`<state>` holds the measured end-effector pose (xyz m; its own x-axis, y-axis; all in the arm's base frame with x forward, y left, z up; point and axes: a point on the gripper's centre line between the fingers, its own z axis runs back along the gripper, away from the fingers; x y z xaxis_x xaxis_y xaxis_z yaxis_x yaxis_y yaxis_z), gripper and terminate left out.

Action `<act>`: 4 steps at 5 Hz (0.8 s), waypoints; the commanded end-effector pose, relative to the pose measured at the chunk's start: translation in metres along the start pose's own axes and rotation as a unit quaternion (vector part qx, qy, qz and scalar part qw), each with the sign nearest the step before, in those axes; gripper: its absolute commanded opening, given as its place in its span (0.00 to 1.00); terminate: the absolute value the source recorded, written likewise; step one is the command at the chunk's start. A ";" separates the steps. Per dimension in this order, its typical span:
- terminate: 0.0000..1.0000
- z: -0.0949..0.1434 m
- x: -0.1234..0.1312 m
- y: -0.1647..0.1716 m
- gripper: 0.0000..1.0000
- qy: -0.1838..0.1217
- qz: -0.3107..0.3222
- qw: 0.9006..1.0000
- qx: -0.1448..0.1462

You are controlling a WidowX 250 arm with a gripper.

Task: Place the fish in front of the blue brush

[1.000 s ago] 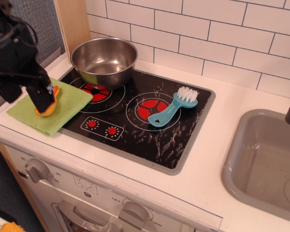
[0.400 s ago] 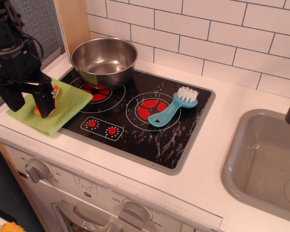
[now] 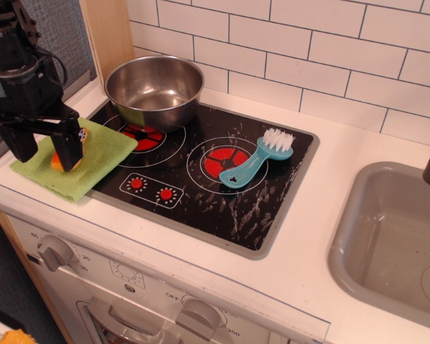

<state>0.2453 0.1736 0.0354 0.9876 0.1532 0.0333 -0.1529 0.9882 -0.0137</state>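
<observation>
Observation.image showed me a white bench [image 3: 330, 236] under tiled wall; at left, the tool [image 3: 44, 149] stood released with one finger in front of the fish [image 3: 57, 160] on green cloth [image 3: 93, 161], blue brush [image 3: 256, 161] mid-frame.

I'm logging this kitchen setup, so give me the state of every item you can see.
gripper: open, one finger in front of the fish
fish: lying on the green cloth, mostly hidden
green cloth: spread flat
blue brush: lying on the right burner
steel bowl: upright, empty
sink: empty

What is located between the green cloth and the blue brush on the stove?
In the only view, between the green cloth and the blue brush lie the black stove top, its two red burners, and part of the metal pot.
</observation>
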 end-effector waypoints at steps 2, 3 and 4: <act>0.00 0.007 -0.001 -0.014 1.00 -0.021 -0.014 0.999 0.025; 0.00 0.005 -0.005 -0.019 0.00 -0.020 -0.019 0.999 0.025; 0.00 0.005 -0.007 -0.024 0.00 -0.019 -0.026 0.999 0.026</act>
<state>0.2413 0.1476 0.0242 0.9938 0.1096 0.0185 -0.1098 0.9939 0.0111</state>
